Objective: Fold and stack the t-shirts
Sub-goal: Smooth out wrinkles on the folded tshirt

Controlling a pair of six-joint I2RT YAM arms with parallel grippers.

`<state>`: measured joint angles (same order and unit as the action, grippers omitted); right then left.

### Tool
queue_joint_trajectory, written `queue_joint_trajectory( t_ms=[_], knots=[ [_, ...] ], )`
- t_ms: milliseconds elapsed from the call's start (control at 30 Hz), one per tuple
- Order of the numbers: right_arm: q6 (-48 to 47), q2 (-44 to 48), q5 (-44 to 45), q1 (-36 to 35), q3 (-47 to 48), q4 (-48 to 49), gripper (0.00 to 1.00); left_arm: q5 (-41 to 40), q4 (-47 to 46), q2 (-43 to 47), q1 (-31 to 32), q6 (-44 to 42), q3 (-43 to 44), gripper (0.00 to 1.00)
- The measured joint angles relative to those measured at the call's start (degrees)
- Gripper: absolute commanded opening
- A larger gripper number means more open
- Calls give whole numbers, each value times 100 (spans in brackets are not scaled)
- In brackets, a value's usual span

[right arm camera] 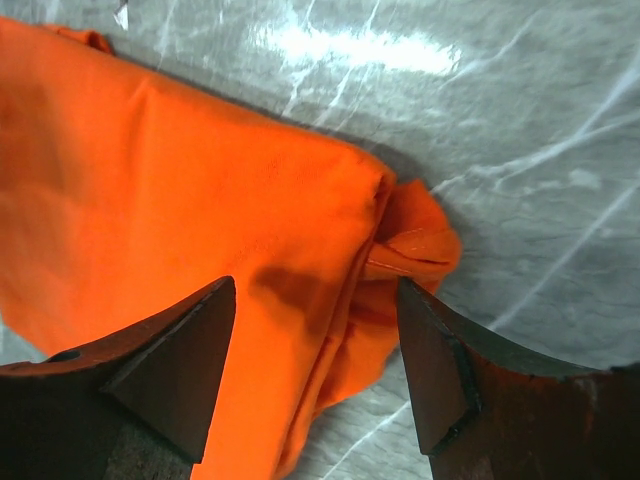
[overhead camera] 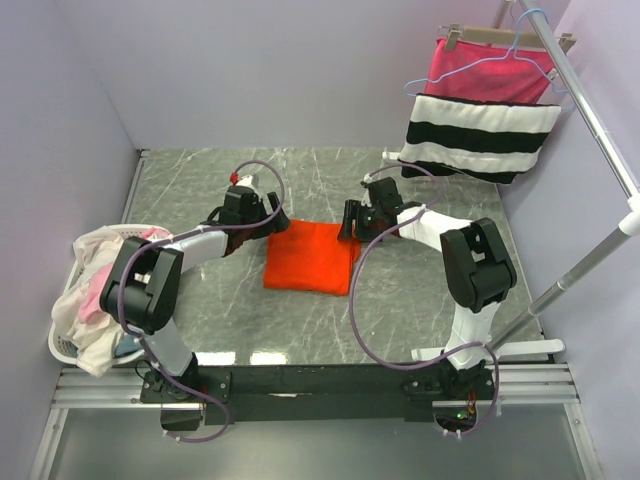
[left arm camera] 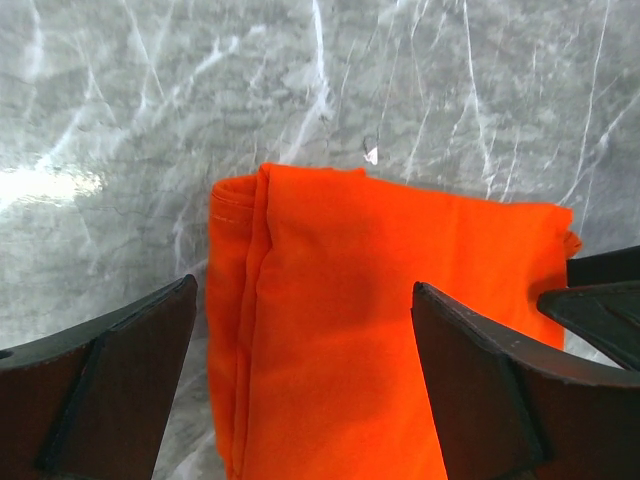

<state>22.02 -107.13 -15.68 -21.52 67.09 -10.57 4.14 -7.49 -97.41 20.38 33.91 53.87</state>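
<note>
Currently: orange-red t-shirt (overhead camera: 312,258) lies folded into a rough rectangle, flat on the grey marbled table (overhead camera: 190,185), about mid-table and between the two arms.

Left gripper (left arm camera: 305,290) sits at the shirt's far-left corner. Jaws spread wide, nothing clamped. In the left wrist view one dark finger is over bare table and the other over the cloth; whether either tip touches, I cannot tell. Stacked fold edges show along the shirt's left side in that view.

Right gripper (right arm camera: 316,285) sits at the far-right corner, jaws likewise apart, holding nothing. Its wrist view shows a small bunch of the shirt sticking out past the folded edge, in the gap between the two fingers. Contact with the cloth cannot be made out here either.

Other t-shirts (overhead camera: 95,285), cream-white and pale pink, are heaped loose in a white basket (overhead camera: 60,348) at the table's left edge, well apart from the folded one.

Pink cloth with black and white stripes (overhead camera: 482,125) hangs below a rail (overhead camera: 585,110) at far right
</note>
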Motion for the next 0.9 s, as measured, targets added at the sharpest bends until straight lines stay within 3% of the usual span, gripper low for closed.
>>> queue_joint_trajectory(
  t_ms=[267, 400, 467, 500, 567, 600, 633, 900],
  knots=[
    [219, -199, -428, -9, -13, 155, 72, 262, -101, -203, 4, 129, -68, 92],
    [398, -245, -708, -9, -122, 474, 67, 367, -192, -247, 11, 223, -210, 92],
    [514, -291, -909, -9, -181, 693, 59, 409, -267, -278, 20, 278, -293, 92],
    [584, -317, -1014, -9, -221, 811, 46, 417, -321, -282, 24, 297, -321, 92],
    [734, -374, -1231, -9, -323, 1054, 33, 439, -424, -284, 35, 337, -356, 92],
    [820, -404, -1309, -9, -376, 1143, 9, 448, -476, -284, 46, 343, -385, 92],
    [929, -448, -1410, -9, -448, 1266, 1, 455, -527, -284, 59, 358, -409, 92],
    [1873, -691, -2210, 0, -946, 2527, 0, 461, -726, -284, 105, 461, -501, 92]
  ],
)
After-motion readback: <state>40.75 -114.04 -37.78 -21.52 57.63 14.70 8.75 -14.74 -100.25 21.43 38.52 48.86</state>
